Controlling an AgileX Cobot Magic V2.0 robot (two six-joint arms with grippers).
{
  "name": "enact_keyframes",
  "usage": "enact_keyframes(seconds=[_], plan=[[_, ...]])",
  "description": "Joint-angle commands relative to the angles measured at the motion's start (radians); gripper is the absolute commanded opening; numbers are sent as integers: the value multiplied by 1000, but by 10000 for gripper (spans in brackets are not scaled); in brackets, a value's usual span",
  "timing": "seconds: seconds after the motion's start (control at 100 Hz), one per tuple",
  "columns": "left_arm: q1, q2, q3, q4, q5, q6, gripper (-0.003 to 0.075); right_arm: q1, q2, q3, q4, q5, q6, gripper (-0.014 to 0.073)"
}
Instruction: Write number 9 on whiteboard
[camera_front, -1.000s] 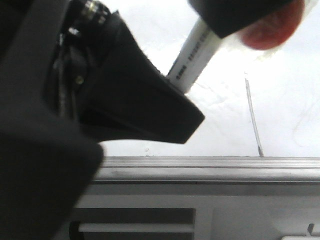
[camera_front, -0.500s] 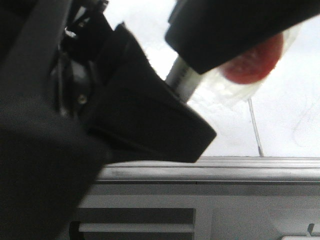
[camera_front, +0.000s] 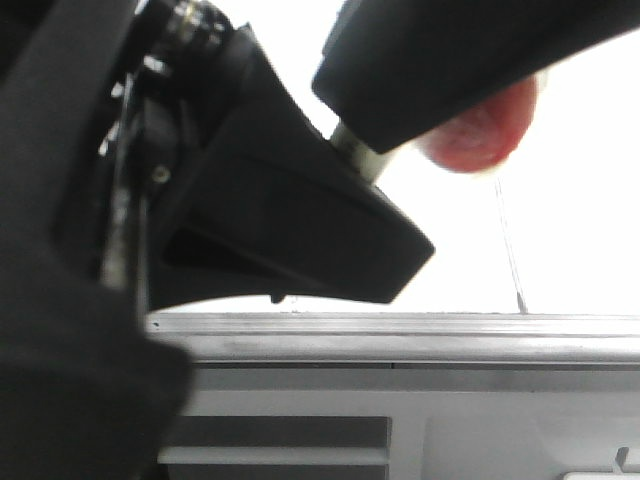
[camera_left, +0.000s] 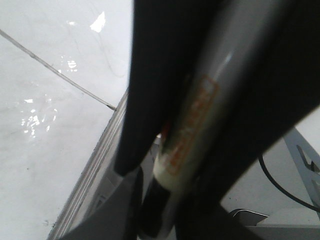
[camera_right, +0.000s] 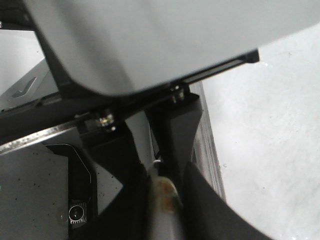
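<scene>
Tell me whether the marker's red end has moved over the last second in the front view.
Yes. The red end has dropped and shifted left, judged against the fixed black line on the whiteboard; it now covers the line's top.

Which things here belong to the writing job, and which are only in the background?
For the job:
- whiteboard
- black line already drawn on it
- marker, held in the left gripper

Not for the job:
- red blurred object near the marker; what it is cannot be told
- grey panel below the board
</scene>
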Motion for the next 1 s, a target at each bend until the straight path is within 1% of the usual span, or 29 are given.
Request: enact_keyframes(seconds=[0.0, 0.03, 0.06, 0.08, 0.1, 0.13, 0.17, 0.18, 0.2, 0.24, 0.27, 0.3, 0.35, 0.38, 0.48, 0.52, 0.57, 0.61, 0.64, 0.66, 0.68, 0.69, 0.7, 0.75, 0.77, 0.78, 0.88, 0.99], plan=[[2, -17, -39, -29, -76, -38, -20, 3, -9, -26, 47, -15, -2, -62], [2, -17, -39, -29, -65, -38, -20, 3, -9, -26, 47, -15, -2, -51], [2, -17, -36, -29, -55, -38, -20, 3, -9, -26, 47, -15, -2, -8], [2, -17, -36, -29, -55, -38, -20, 3, -9, -26, 47, -15, -2, 1], [2, -17, -32, -29, -53, -38, -20, 3, -9, -26, 47, -15, -2, 36], [2, -17, -26, -29, -53, -38, -20, 3, -9, -26, 44, -15, -2, 95], [2, -17, -16, -31, -50, -42, -20, 3, -11, -26, 34, -18, -2, 204], [2, -17, -14, -31, -50, -41, -20, 3, -12, -26, 30, -19, -2, 244], [2, -17, -8, -31, -50, -50, -20, 3, -16, -26, 24, -22, -2, 283], [2, -17, 4, -41, -50, -57, -20, 3, -23, -30, 12, -36, -2, 418], [2, -17, 10, -52, -50, -57, -20, 1, -32, -38, 7, -45, 0, 469], [2, -17, 18, -66, -50, -57, -20, 1, -43, -46, -5, -55, 4, 542], [2, -17, 30, -84, -52, -57, -20, 1, -64, -64, -21, -77, 13, 603], [2, -17, 37, -105, -54, -57, -20, 1, -84, -83, -26, -98, 13, 614], [2, -17, 44, -132, -54, -57, -20, 1, -128, -103, -49, -145, 13, 582], [2, -17, 46, -143, -52, -57, -20, 1, -148, -105, -63, -160, 15, 552], [2, -17, 46, -168, -50, -57, -20, -6, -177, -105, -67, -178, 27, 492], [2, -17, 46, -196, -50, -57, -20, -15, -198, -105, -70, -187, 55, 414], [2, -17, 46, -210, -50, -57, -20, -24, -216, -105, -70, -189, 79, 330], [2, -17, 46, -216, -50, -57, -20, -28, -222, -105, -72, -189, 87, 293], [2, -17, 46, -223, -50, -57, -20, -35, -235, -105, -72, -185, 100, 214], [2, -17, 46, -226, -50, -57, -20, -37, -238, -105, -72, -183, 101, 195], [2, -17, 46, -225, -50, -57, -20, -39, -244, -105, -72, -180, 102, 154], [2, -17, 46, -230, -50, -57, -20, -47, -261, -105, -74, -168, 102, 30], [2, -17, 46, -233, -55, -57, -20, -49, -271, -105, -77, -160, 102, -48], [2, -17, 46, -235, -57, -57, -20, -51, -274, -105, -79, -160, 102, -67], [19, -9, 46, -272, -98, -64, -21, -56, -301, -104, -85, -156, 102, -58], [95, 19, 46, -384, -180, -108, -21, -57, -321, -104, -99, -154, 105, -58]])
